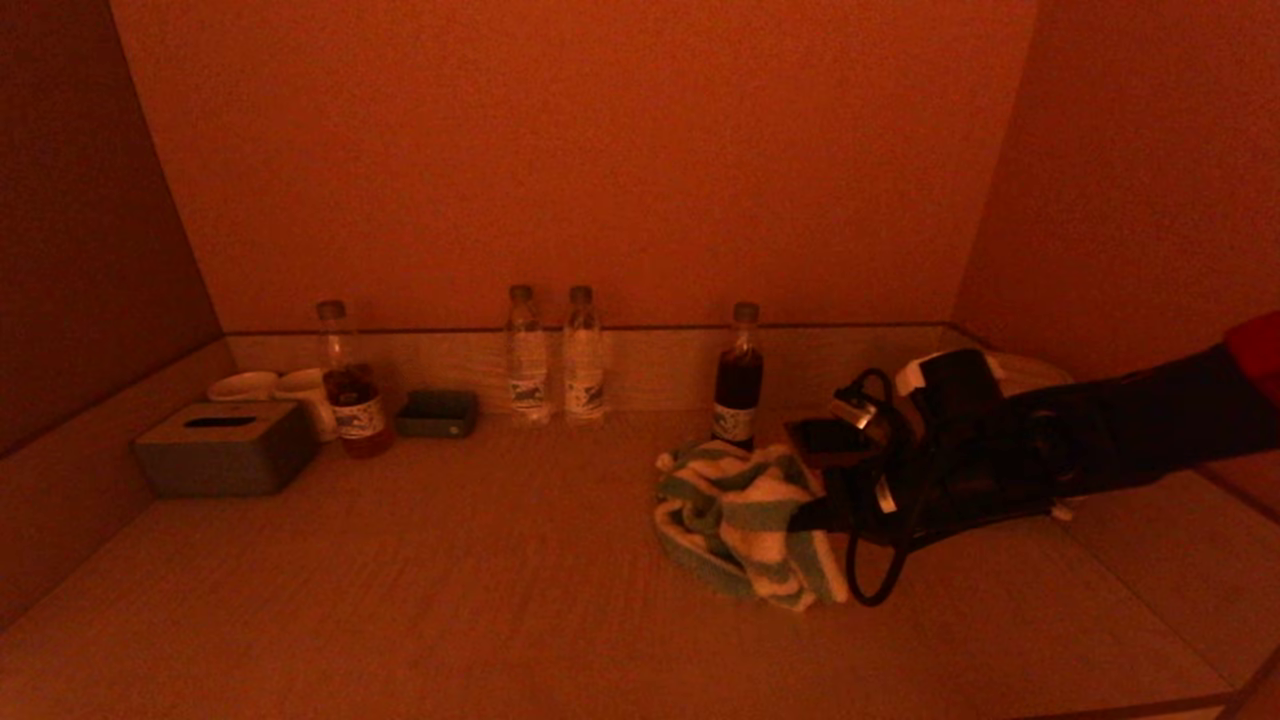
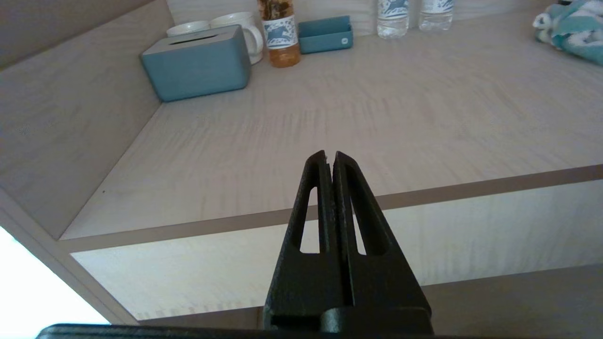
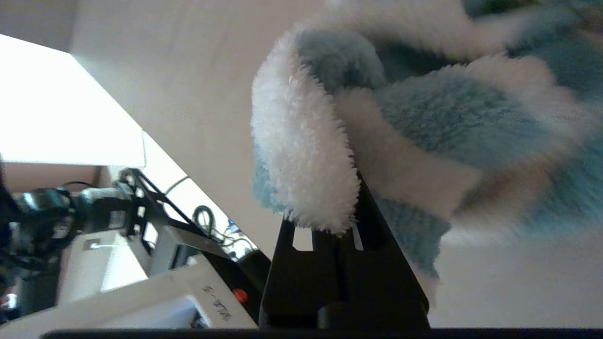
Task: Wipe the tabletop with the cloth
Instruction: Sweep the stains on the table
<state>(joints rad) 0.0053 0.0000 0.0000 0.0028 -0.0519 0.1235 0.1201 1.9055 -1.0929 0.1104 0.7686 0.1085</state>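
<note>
A fluffy teal-and-white striped cloth [image 1: 740, 520] lies bunched on the wooden tabletop [image 1: 450, 580], right of centre. My right gripper [image 1: 815, 515] reaches in from the right and is shut on the cloth's right side. In the right wrist view the cloth [image 3: 424, 117] covers the fingertips of that gripper [image 3: 330, 212]. My left gripper [image 2: 329, 157] is shut and empty, held off the table's front edge, out of the head view. The cloth shows far off in the left wrist view [image 2: 570, 28].
Along the back wall stand a tissue box [image 1: 225, 448], two white mugs [image 1: 275, 388], a tea bottle [image 1: 350, 385], a small dark tray [image 1: 437, 413], two water bottles [image 1: 555, 355] and a dark bottle [image 1: 738, 375] just behind the cloth. Side walls close in the table.
</note>
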